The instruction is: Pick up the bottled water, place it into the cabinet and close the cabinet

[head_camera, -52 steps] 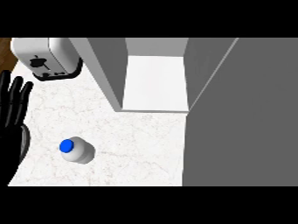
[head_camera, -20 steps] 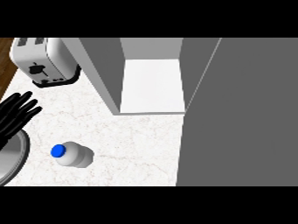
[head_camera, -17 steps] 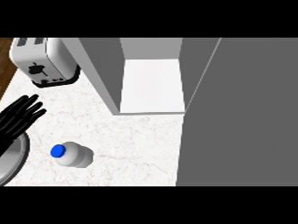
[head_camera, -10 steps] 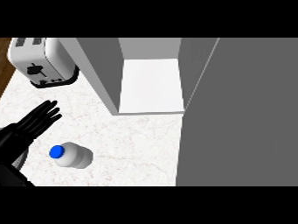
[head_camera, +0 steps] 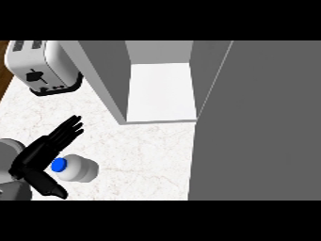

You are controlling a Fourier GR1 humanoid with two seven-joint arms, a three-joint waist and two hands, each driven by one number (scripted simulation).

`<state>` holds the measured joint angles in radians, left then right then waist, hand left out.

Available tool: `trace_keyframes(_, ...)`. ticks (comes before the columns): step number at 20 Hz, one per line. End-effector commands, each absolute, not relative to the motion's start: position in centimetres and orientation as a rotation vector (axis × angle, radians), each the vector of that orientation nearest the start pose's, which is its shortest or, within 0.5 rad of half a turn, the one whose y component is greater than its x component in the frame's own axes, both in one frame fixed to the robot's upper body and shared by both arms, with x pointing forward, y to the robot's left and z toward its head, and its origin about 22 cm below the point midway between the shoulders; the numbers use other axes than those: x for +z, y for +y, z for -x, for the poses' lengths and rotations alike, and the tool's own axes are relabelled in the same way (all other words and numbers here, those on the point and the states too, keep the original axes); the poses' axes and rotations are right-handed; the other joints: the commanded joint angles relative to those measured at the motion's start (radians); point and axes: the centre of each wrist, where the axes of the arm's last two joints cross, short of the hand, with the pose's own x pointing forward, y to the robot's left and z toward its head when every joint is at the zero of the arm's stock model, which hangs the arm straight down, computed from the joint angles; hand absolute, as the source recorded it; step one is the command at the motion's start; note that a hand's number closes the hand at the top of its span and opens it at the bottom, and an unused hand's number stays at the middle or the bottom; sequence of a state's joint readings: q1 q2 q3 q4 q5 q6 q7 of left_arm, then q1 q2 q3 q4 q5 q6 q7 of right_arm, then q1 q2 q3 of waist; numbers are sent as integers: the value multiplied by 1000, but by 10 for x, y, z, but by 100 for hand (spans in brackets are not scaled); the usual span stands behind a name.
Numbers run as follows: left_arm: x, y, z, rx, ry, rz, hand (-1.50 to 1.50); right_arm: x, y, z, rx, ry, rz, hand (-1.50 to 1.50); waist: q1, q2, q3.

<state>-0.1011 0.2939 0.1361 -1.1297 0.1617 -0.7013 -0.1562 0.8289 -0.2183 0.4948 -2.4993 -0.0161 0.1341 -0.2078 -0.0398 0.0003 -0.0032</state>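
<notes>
Head view shows one bottled water (head_camera: 78,168) standing on the counter (head_camera: 142,150), well short of the single open cabinet (head_camera: 159,89), with one toaster (head_camera: 41,66) behind. The left robot hand (head_camera: 43,157) sits beside it, fingers straight, holding nothing; the right is unseen. Likely light, rigid and slick, it is best gripped around the body below the blue cap.

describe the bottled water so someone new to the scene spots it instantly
Start at the open cabinet at the back of the white marble counter, then look toward the near left corner. The bottled water is there beside the black left hand. It is the only thing with a blue cap; the toaster is silver, far back left.
</notes>
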Motion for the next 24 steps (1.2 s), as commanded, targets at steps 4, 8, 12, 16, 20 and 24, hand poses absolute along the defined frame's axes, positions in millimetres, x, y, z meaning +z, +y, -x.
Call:
trace_keyframes(4,-97,337,-248,-361,-1340,504,-150,144,-214,-38,217,-1929,-286,-150,-2,1,0)
trace_keyframes(8,-114,333,-243,-379,-1344,512,-150,148,-208,-36,209,-1940,-292,-150,1,3,-1)
trace_keyframes(12,-125,329,-248,-336,-1342,547,-150,139,-204,-34,193,-1942,-276,-150,-7,3,-2)
trace_keyframes(16,-137,318,-241,-326,-1391,574,150,142,-211,-30,206,-1925,-322,-150,-4,3,-1)
trace_keyframes(20,-137,321,-239,-462,-1440,489,150,140,-205,-28,199,-1940,-300,-150,-5,0,-2)
trace_keyframes(24,-145,302,-235,-513,-1574,455,150,148,-209,-26,197,-1917,-310,-150,-1,2,-3)
